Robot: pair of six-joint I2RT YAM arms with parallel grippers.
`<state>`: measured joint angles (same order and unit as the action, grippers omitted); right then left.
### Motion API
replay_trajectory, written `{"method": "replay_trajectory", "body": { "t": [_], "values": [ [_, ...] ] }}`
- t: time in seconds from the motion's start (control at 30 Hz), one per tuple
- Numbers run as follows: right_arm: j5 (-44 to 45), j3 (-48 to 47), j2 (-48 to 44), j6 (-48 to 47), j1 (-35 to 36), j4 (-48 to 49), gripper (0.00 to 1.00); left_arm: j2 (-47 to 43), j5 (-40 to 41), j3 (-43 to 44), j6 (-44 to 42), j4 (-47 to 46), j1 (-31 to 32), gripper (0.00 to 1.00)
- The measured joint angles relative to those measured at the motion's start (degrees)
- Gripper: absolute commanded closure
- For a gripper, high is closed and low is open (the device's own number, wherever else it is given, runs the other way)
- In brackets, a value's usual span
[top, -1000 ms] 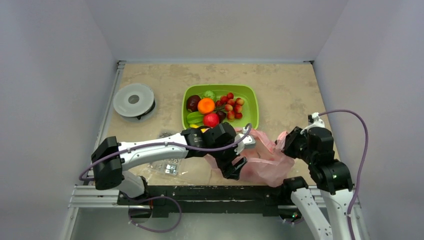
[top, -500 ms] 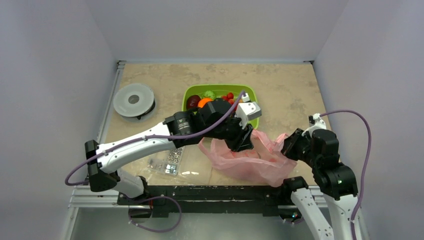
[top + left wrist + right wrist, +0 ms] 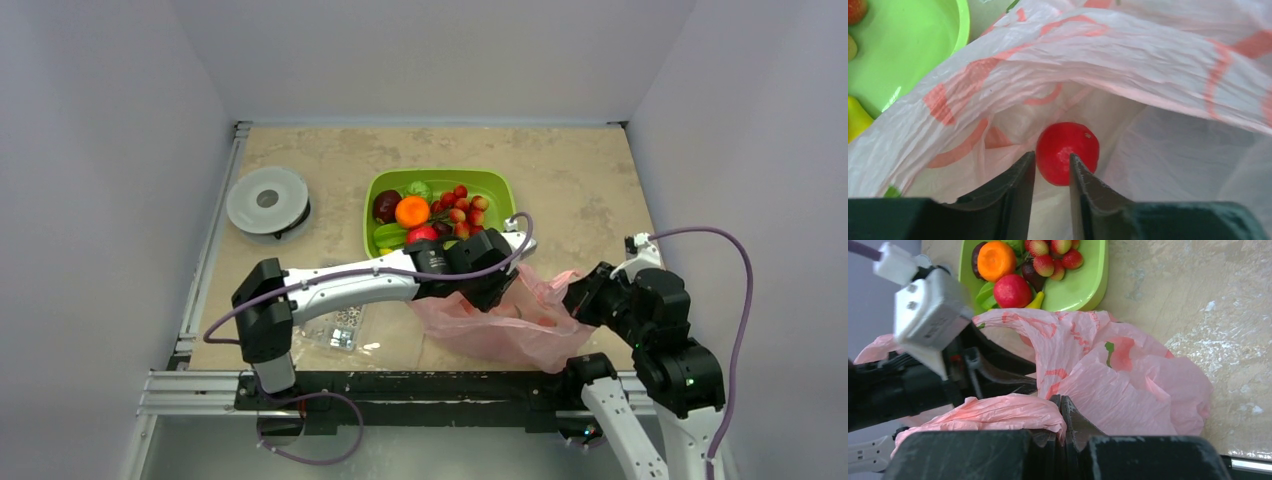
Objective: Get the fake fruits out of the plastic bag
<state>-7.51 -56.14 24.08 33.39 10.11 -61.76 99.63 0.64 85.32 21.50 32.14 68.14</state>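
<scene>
Overhead, the left arm [image 3: 350,283] reached into the mouth of the bag [image 3: 520,335]. The bag lay on the tabletop [image 3: 580,180] just in front of the tray [image 3: 503,195]. Several fruits [image 3: 412,211] were already in the tray.

On the left wrist view, the jaws of the left tool [image 3: 1052,162] stood a narrow gap apart with nothing between them. One red fruit [image 3: 1078,145] lay inside the bag just beyond the tips. Contact could not be determined.

- The gap looked narrower than the fruit, so an advance at this setting would likely push the fruit deeper or roll it aside.
- Loose film lay close beside both tips. A closure could trap film with the fruit, and the lift would then drag the bag.

On the right wrist view, the right tool [image 3: 1060,412] was pressed together on a gathered fold of the bag, which held the mouth up.

- The fold was thin and slick. If it slipped out, the mouth would probably collapse over the left tool and hide the fruit.
- A hard upward pull could tear the film.
</scene>
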Motion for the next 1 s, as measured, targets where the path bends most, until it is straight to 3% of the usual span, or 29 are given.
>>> {"method": "replay_trajectory", "body": {
  "t": [0.1,0.2,1.0],
  "values": [
    [-1.2,0.0,0.0,0.0,0.0,-0.4,1.0,2.6,2.3,-0.9,0.5,-1.3,0.2,0.42],
    [-1.7,0.0,-0.5,0.0,0.0,-0.4,1.0,4.6,3.1,-1.8,0.7,-3.1,0.2,0.28],
    [0.5,0.6,-5.0,2.3,0.0,0.5,1.0,8.5,4.3,-12.2,3.5,-10.6,4.4,0.16]
  ]
}}
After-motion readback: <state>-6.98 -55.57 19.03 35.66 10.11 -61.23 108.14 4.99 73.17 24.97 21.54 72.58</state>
